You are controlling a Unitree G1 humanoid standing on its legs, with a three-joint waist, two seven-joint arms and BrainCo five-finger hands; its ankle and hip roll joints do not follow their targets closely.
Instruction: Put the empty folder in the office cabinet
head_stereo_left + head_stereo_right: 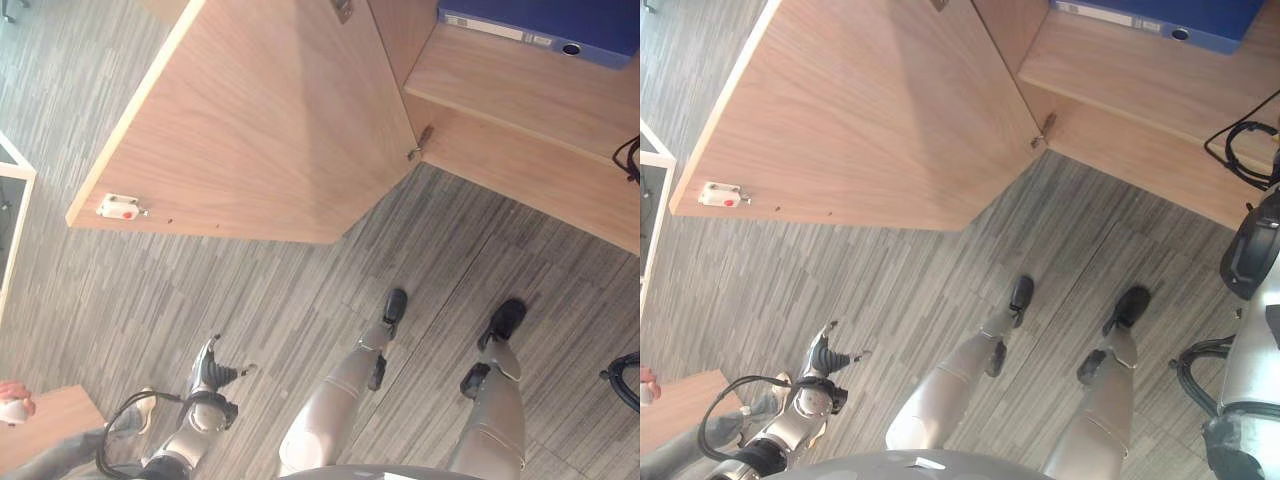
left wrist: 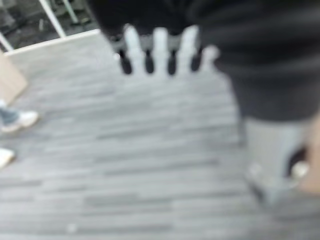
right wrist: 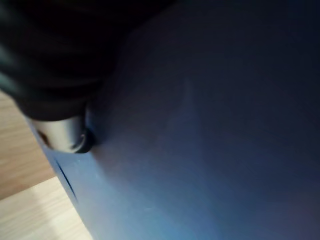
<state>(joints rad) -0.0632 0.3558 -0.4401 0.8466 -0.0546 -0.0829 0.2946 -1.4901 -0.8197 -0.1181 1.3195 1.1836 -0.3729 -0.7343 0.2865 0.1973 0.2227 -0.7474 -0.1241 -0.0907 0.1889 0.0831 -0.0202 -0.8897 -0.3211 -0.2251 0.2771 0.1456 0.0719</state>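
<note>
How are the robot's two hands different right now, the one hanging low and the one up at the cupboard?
The left hand hangs low over the grey floor, touching nothing; the right hand is pressed against the blue folder lying on the cabinet shelf. The left hand's fingers are straight and open; the right hand's are hidden. Both have dark ribbed covers.

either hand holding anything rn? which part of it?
Left hand hangs open over the floor, holding nothing. Right hand is against the blue folder on the cabinet shelf, but a grip cannot be told.
</note>
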